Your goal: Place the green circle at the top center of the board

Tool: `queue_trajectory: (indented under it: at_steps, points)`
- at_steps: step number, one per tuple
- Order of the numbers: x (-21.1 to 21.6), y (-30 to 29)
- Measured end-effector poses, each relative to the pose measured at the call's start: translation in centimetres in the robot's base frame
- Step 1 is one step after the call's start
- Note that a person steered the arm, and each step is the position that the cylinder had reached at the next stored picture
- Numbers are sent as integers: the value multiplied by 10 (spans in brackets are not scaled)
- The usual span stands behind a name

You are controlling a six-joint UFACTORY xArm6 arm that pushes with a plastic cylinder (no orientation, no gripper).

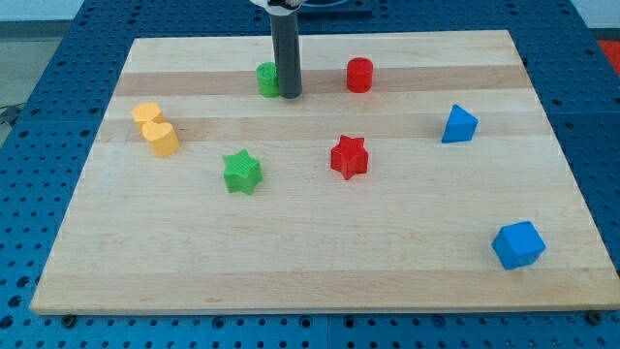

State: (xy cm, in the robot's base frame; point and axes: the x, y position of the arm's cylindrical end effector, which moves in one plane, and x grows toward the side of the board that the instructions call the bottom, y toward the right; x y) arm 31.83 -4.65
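1. Our rod comes down from the view's top edge, and my tip [290, 95] rests on the wooden board [310, 262] in its upper part, a little to the view's left of the centre line.
2. The green circle [267, 79] stands just beside the tip on the view's left, touching the rod or very nearly so; its right side is hidden behind the rod.
3. The green circle is a short round cylinder standing upright, flat face up. Being round, it shows no long axis across the board and no pointing direction that we can make out.
4. We carry no end effector that parts or comes together, only the plain rod, so nothing is clamped on any block.
5. The red cylinder [359, 75] stands to the view's right of the tip, apart from it, at about the same height on the board.
6. The red star [349, 156] lies below that, and the green star [242, 172] lies toward the view's lower left of the tip; both are well apart from it.
7. Two yellow blocks [155, 128] sit touching each other near the board's left edge.
8. A blue triangular block [459, 124] sits at the right, and a blue cube [517, 244] near the lower right corner.
9. The board lies on a blue perforated counter [39, 136].
10. We can read no brand, label or writing on any block or on the board.
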Motion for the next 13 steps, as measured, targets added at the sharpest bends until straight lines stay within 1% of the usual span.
queue_trajectory:
  at_steps: [1,2,3,4,5,6,7,8,9,10,11,12,13]
  points:
    - [18,-15]
    - [15,-40]
    - [-42,-43]
    - [-44,-35]
    - [-46,15]
    - [-46,15]
    - [-41,-12]
    - [-2,-70]
    - [-14,-82]
    - [-52,-85]
    - [-56,-75]
    - [-67,-8]
    - [-67,-2]
